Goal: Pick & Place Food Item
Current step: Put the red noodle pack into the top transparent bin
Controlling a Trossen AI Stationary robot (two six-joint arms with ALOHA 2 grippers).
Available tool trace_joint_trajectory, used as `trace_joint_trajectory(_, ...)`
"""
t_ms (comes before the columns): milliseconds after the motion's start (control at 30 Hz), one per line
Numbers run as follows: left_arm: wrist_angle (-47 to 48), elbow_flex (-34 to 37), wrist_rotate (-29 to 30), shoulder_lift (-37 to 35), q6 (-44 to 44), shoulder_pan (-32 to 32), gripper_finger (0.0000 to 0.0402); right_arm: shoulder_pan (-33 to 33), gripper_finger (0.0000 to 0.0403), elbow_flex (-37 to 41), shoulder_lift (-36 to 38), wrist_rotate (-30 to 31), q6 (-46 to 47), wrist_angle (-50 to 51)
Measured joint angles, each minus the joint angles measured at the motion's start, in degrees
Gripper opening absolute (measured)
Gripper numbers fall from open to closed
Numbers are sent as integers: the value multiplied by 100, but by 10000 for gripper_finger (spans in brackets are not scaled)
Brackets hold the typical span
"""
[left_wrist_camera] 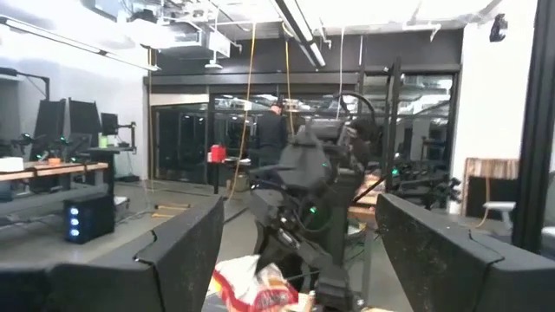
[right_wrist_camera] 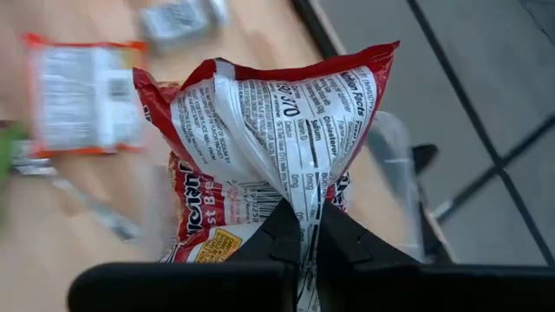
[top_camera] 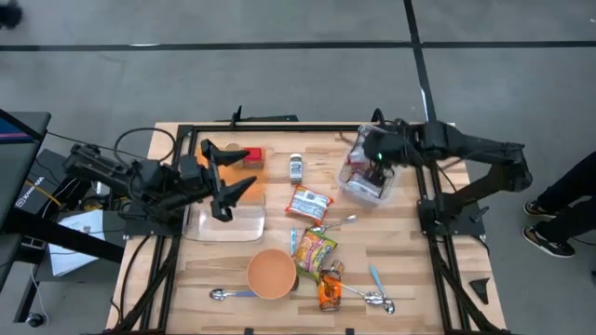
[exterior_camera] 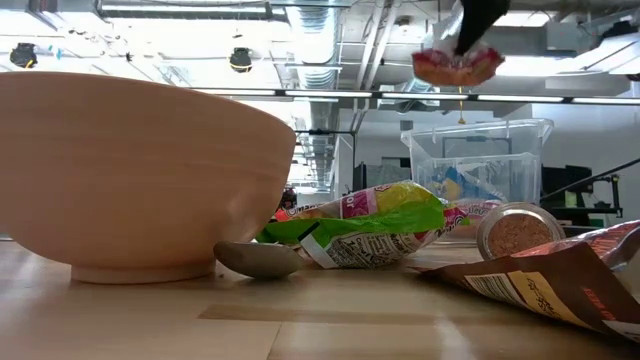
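A red and white snack packet (right_wrist_camera: pixel 260 130) hangs in the air with my right gripper (right_wrist_camera: pixel 303 238) shut on it. The high view places it over the clear tub (top_camera: pixel 346 179) at the table's far right. From the low view, the packet (exterior_camera: pixel 458 65) is well above the clear tub (exterior_camera: pixel 478 165). My left gripper (top_camera: pixel 237 172) stands open and raised at the table's left, over another clear tub (top_camera: pixel 223 223), with nothing between its fingers (left_wrist_camera: pixel 182 251). It faces the right arm and the packet (left_wrist_camera: pixel 251 290). My right gripper pinches the packet by a gathered, creased strip of its printed white back (right_wrist_camera: pixel 303 204) between the two fingers. The fingers come from above, slanting down. The packet hangs below them, lifted clear of the table and the tub.
On the wooden table lie an orange and white packet (top_camera: pixel 309 202), a green packet (top_camera: pixel 315 249), an orange packet (top_camera: pixel 331 290), a wooden bowl (top_camera: pixel 272 273), a small jar (top_camera: pixel 296 167), a red box (top_camera: pixel 251 156) and several spoons. A person's legs (top_camera: pixel 559 205) show at the right.
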State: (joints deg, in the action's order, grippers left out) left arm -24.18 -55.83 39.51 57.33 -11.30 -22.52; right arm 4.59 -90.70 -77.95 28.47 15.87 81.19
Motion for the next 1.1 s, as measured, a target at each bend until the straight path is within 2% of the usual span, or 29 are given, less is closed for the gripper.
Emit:
trace_joint_trajectory(233, 289, 0, -5, -115, -47, 267, 296, 900, 9, 0, -7, -638, -922, -269)
trace_joint_trajectory(433, 321, 0, -8, -14, -47, 526, 296, 1114, 9, 61, -3, -1005, -1051, -271)
trace_joint_trajectory(600, 343, 1, -9, -23, -45, 704, 296, 986, 9, 1007, 126, -1109, -1011, -576)
trace_joint_trajectory(733, 341, 0, -14, -23, -42, 853, 296, 913, 9, 2033, 406, -1086, -1107, -1494)
trace_joint_trajectory(900, 339, 0, -25, -23, -28, 979, 296, 1262, 9, 2704, 637, -1124, -1152, -1920)
trace_joint_trajectory(967, 339, 2, -25, -23, -28, 1011, 296, 1433, 9, 2903, 683, -1390, -1240, -2189)
trace_joint_trajectory(1100, 328, 2, -22, -23, -17, 1051, 296, 1630, 9, 3134, 593, -2390, -1292, -2515)
